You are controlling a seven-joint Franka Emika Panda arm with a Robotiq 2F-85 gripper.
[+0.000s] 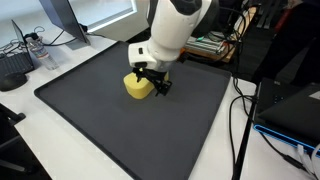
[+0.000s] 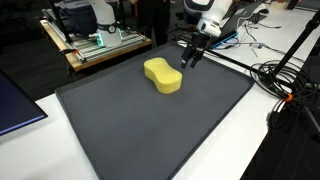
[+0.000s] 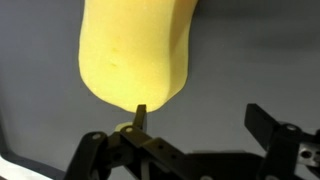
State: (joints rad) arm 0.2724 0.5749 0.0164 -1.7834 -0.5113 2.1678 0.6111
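A yellow, peanut-shaped sponge point(image 1: 138, 86) point(image 2: 162, 75) lies flat on a dark grey mat point(image 1: 120, 130) point(image 2: 150, 130). My gripper point(image 1: 156, 82) point(image 2: 190, 55) hangs low over the mat just beside one end of the sponge. In the wrist view the sponge point(image 3: 135, 50) fills the upper left. The gripper point(image 3: 200, 113) is open, and its left fingertip point(image 3: 141, 110) sits at the sponge's rounded end. The right fingertip point(image 3: 258, 116) stands over bare mat point(image 3: 240, 60). Nothing is between the fingers.
A monitor point(image 1: 60, 20) and a black device point(image 1: 15, 68) border the mat. Cables point(image 1: 240, 120) point(image 2: 282, 80) run along one side. A cart with equipment point(image 2: 95, 35) stands behind, and a blue panel point(image 2: 15, 105) lies off the mat's corner.
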